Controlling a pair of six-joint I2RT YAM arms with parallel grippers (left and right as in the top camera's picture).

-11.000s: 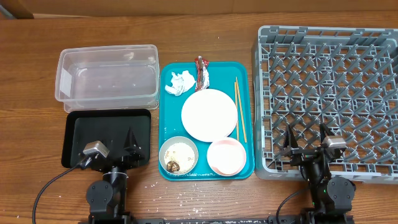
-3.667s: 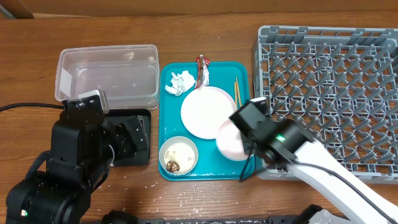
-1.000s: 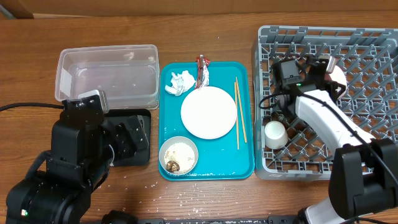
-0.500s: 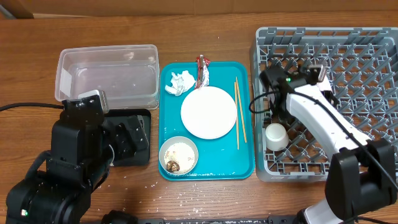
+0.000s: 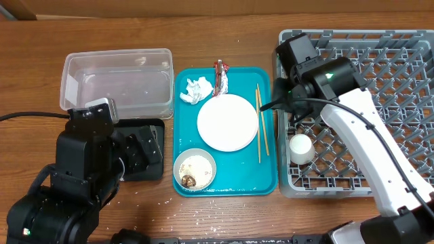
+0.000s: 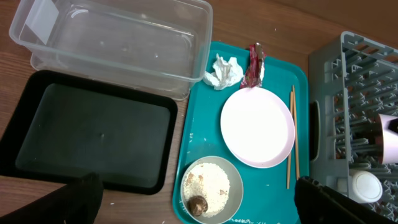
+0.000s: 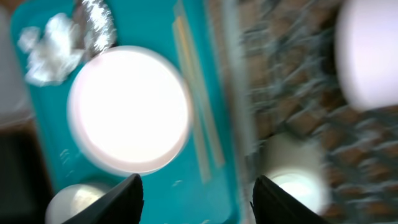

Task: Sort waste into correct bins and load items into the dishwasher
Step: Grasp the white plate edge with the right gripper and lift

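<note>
Pink bowl (image 6: 387,138) now in dish rack (image 6: 346,70)

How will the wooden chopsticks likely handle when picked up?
The chopsticks look thin and stiff, lying flat on the teal tray, so probably hard to get fingers under. Being two loose sticks, they may roll or separate.

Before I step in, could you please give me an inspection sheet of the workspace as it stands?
Surface: wooden table, white specks near the teal tray.
Job's things: tissue, wrapper, plate, chopsticks and crumb-filled bowl on the teal tray; white cup and pink bowl in the rack; clear tub and black tray look empty.
Clutter: nothing seen.
Grippers: left jaws and right jaws apart, empty.
Cables: black cable in the air, at the left arm.
Surroundings: brown strip beyond the far edge.
</note>
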